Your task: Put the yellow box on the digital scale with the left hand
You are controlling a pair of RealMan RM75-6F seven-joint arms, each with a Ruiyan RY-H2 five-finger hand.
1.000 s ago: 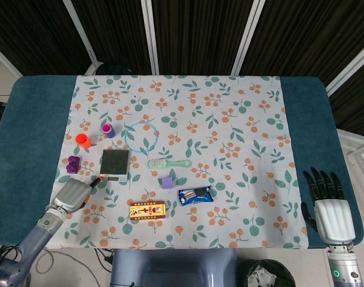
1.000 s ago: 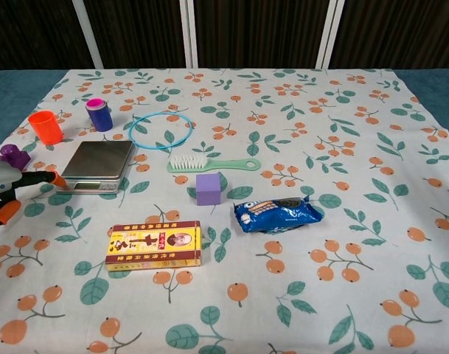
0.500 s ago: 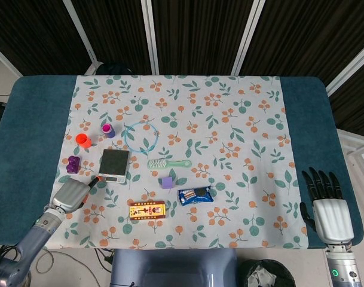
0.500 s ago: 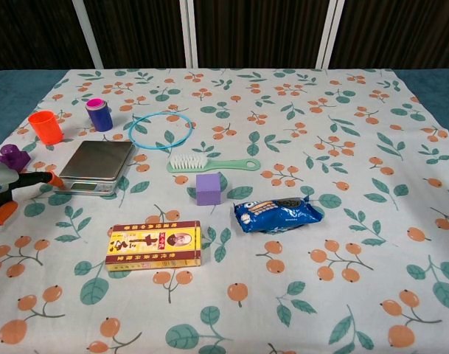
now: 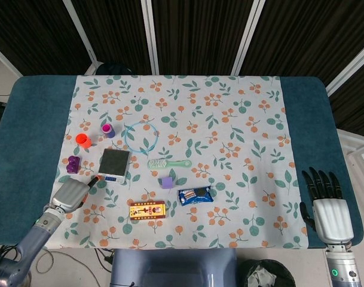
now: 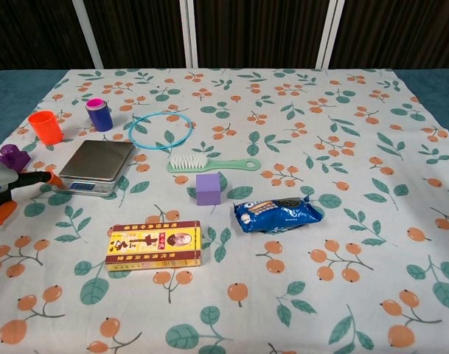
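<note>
The yellow box (image 6: 155,245) lies flat on the floral cloth (image 6: 298,155) near the front edge, well apart from the digital scale (image 6: 99,166) that sits behind it to the left. The left hand (image 5: 72,194) rests low beside the scale's front left corner, holding nothing; how far its fingers are spread cannot be told. The right hand (image 5: 329,206) is held above the table's right edge, fingers spread and empty. A purple cube (image 6: 209,189) and a blue snack packet (image 6: 277,214) lie right of the box
</note>
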